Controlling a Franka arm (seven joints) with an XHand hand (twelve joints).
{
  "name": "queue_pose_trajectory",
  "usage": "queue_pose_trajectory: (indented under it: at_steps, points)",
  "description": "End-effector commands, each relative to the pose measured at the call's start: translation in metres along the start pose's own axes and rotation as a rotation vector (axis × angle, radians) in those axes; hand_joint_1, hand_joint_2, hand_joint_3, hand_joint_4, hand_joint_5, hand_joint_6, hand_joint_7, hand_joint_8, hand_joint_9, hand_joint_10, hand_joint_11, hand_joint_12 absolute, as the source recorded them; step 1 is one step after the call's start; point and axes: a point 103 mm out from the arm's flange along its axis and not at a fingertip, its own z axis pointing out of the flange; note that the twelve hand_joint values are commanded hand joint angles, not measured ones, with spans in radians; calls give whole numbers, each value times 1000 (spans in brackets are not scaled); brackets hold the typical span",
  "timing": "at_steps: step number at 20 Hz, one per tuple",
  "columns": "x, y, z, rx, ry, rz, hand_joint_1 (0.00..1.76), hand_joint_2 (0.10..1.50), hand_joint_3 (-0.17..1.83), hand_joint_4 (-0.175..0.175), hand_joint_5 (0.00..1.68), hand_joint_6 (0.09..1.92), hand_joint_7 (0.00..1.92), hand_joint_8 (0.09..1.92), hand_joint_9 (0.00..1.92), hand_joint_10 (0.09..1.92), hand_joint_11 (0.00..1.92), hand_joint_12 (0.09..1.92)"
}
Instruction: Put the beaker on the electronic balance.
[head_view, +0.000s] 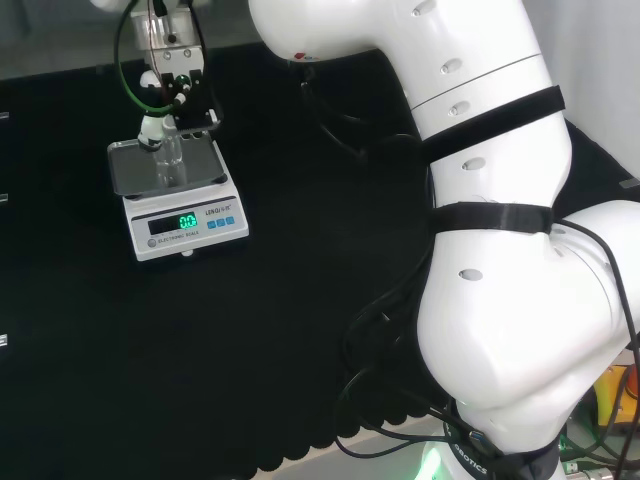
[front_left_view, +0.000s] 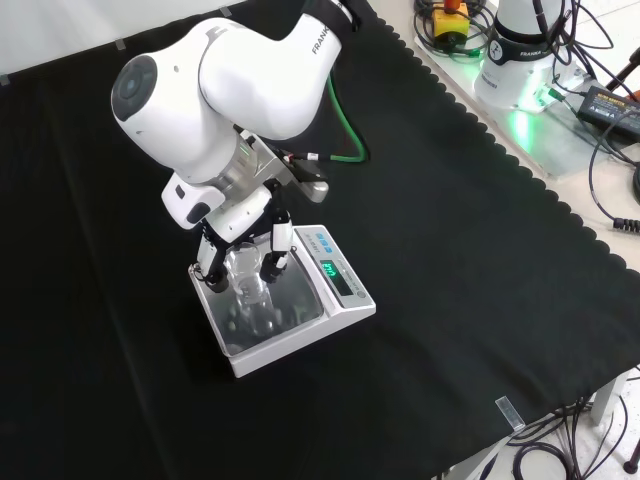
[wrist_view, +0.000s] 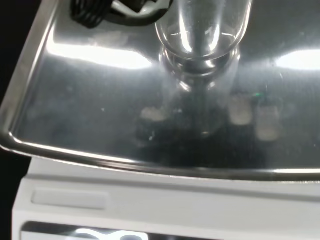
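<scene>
Your black and white robot hand (front_left_view: 240, 235) hangs directly over the steel pan of the balance, pointing down, with its fingers (front_left_view: 276, 252) reaching to either side of the small clear glass beaker (front_left_view: 249, 285). In the front view the dark fingers bracket the top of the glass, one on its left and one on its right, and appear to sit against it; you cannot tell from that view alone whether they pinch the wall or merely flank it. In the head view the hand (head_view: 172, 75) sits just above the beaker (head_view: 171, 158), again right at its rim.

The beaker is held just above the pan of the white electronic balance with its square mirror-bright steel pan (front_left_view: 285, 310), near the middle of the pan. The wrist view shows the beaker's (wrist_view: 202, 55) rounded base close to its own reflection in the steel pan (wrist_view: 75, 100), so the glass looks to be held slightly above the metal rather than resting on it.

The balance's green lit display (head_view: 186, 222) faces the arm's base in the head view, on the front panel below the pan. The balance sits on the black cloth (front_left_view: 460, 280) covering the bench, with bare cloth all round it. Behind the hand, the arm's big white link (front_left_view: 215, 95) rises above the balance in the front view.
</scene>
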Motion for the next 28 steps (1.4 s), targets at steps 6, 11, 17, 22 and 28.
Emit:
queue_pose_trajectory:
  at_steps: [6,11,17,22,28]
  points:
    - [-2,0,6,12,-27,20,1166,800,663,-175,570,893,934,983,1403,730,1517,674]
    - [-2,1,7,8,-35,23,1127,781,681,-175,558,889,930,969,1410,693,1577,664]
    - [1,2,8,10,-59,27,1102,760,689,-175,546,881,922,957,1413,655,1634,652]
    - [12,3,10,5,-94,26,1059,731,669,-175,520,858,913,935,1433,582,1659,633]
    - [11,1,11,7,-97,25,967,681,610,-171,429,793,870,930,1434,485,1602,650]
